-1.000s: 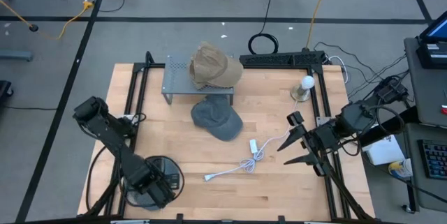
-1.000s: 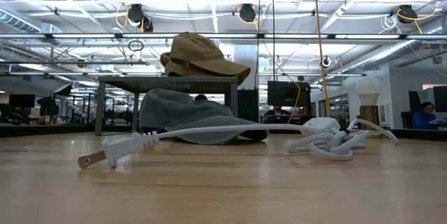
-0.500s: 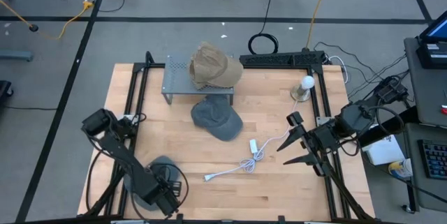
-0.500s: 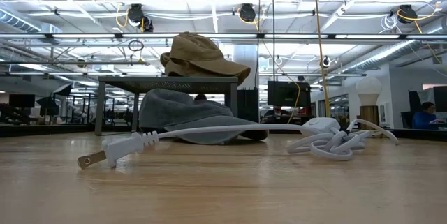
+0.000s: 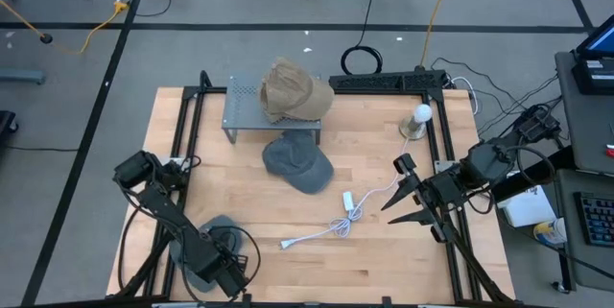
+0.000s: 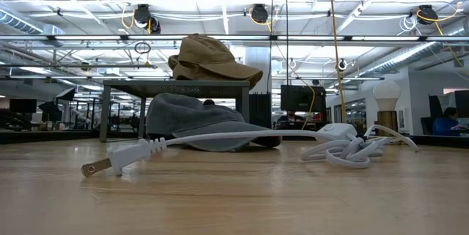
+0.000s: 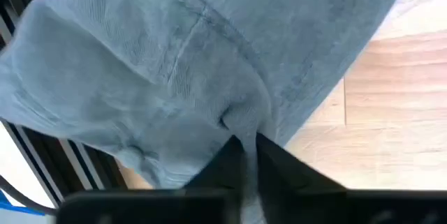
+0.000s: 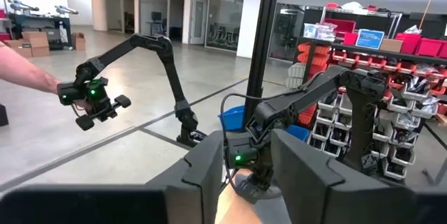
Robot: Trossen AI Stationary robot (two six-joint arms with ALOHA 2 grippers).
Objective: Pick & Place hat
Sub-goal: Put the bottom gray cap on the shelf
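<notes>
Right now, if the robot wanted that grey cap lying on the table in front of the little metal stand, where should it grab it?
Probably from straight above, pinching the soft crown of the grey cap. It lies flat and slumped on the wooden table, so folds of cloth stand up to pinch. The metal stand crowds its far edge, while the side facing the white cable is open.
</notes>
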